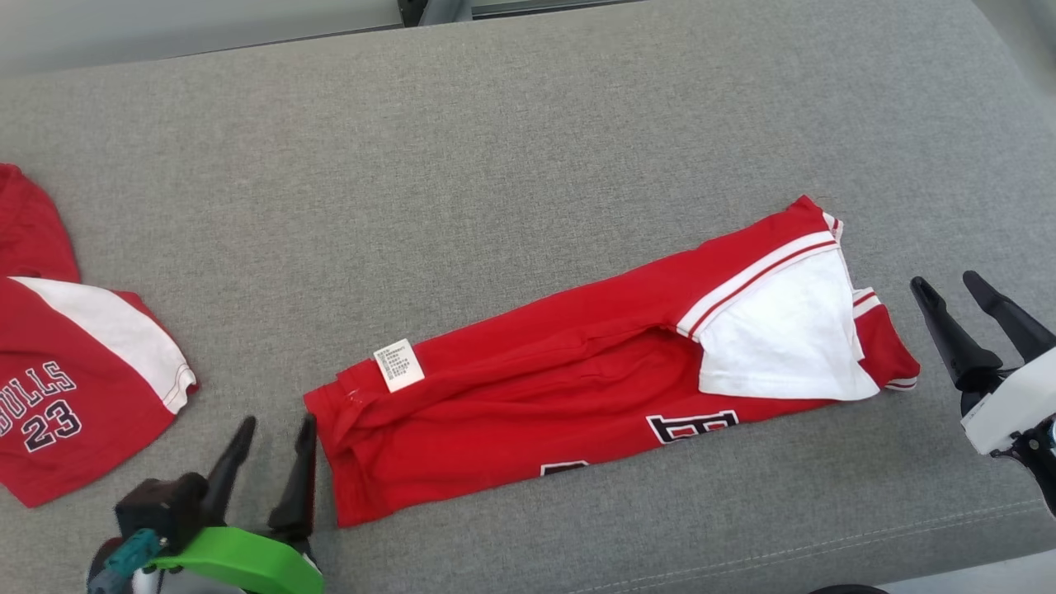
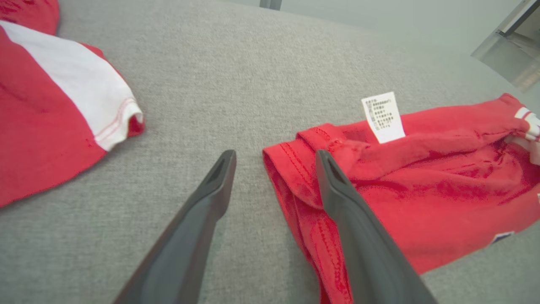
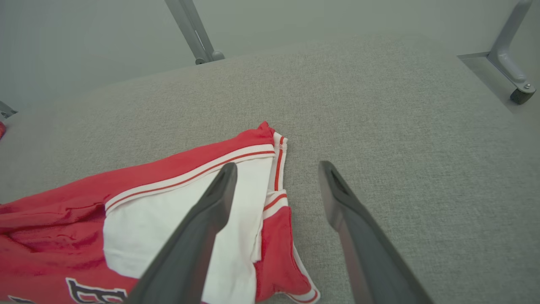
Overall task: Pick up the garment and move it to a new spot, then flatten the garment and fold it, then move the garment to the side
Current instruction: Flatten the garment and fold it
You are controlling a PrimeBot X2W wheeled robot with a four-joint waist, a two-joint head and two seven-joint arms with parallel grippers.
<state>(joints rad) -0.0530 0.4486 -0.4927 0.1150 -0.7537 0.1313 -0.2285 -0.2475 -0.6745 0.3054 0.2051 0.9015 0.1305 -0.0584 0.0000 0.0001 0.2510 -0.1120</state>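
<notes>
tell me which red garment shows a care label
The long folded garment at the centre, its white label near its left end; the left-edge garment shows BULLS 23.

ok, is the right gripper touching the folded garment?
Apart. Head view shows a strip of bare grey cushion between the garment and the right gripper.

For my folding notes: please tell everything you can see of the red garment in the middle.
The red garment, seemingly soft knit, lies folded into a long slanted band on the grey cushion. A white panel shows at its right end, a white care label at its left, dark lettering half hidden along the near edge. Nothing grips it.
</notes>
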